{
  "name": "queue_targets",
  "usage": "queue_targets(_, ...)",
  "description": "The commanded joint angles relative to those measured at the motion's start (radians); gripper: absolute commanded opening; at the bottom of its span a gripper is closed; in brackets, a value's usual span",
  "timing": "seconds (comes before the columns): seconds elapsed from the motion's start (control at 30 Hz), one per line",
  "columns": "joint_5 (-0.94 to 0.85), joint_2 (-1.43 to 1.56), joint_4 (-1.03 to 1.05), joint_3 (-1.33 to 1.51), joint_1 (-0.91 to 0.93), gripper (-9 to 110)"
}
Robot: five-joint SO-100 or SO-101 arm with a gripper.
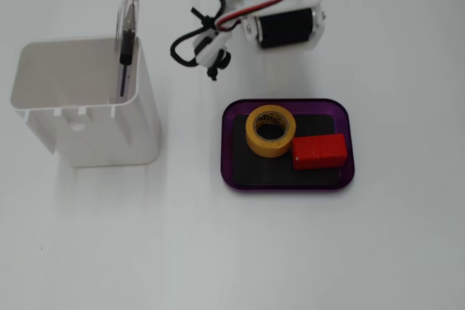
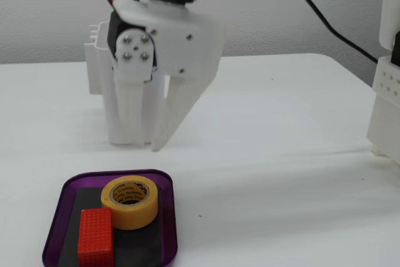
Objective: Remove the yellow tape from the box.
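The yellow tape (image 1: 270,131) lies flat in the purple box (image 1: 288,183), at its left half in this fixed view, touching a red block (image 1: 319,151). In the other fixed view the tape (image 2: 130,201) sits in the box (image 2: 169,217) behind the block (image 2: 95,236). My white gripper (image 2: 147,146) hangs fingers down, above the table and beyond the box, apart from the tape. Its jaws meet at the tips and hold nothing. From above only the wrist with its black motor (image 1: 287,28) shows, just past the box's far rim; the fingertips are hidden.
A tall white bin (image 1: 87,117) with a pen (image 1: 126,34) stands left of the box, and it shows behind the gripper in the other fixed view (image 2: 100,60). The arm's white base (image 2: 387,92) is at the right edge. Black and red cables (image 1: 200,34) hang by the wrist.
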Motion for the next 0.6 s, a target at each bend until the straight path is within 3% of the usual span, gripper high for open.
queue_targets(0.0,-0.005,0.184,0.048,-0.035,0.000,-1)
queue_targets(0.4,-0.015,0.583,0.075,0.360,0.002,-1)
queue_targets(0.57,-0.025,0.716,-0.064,0.678,0.000,-1)
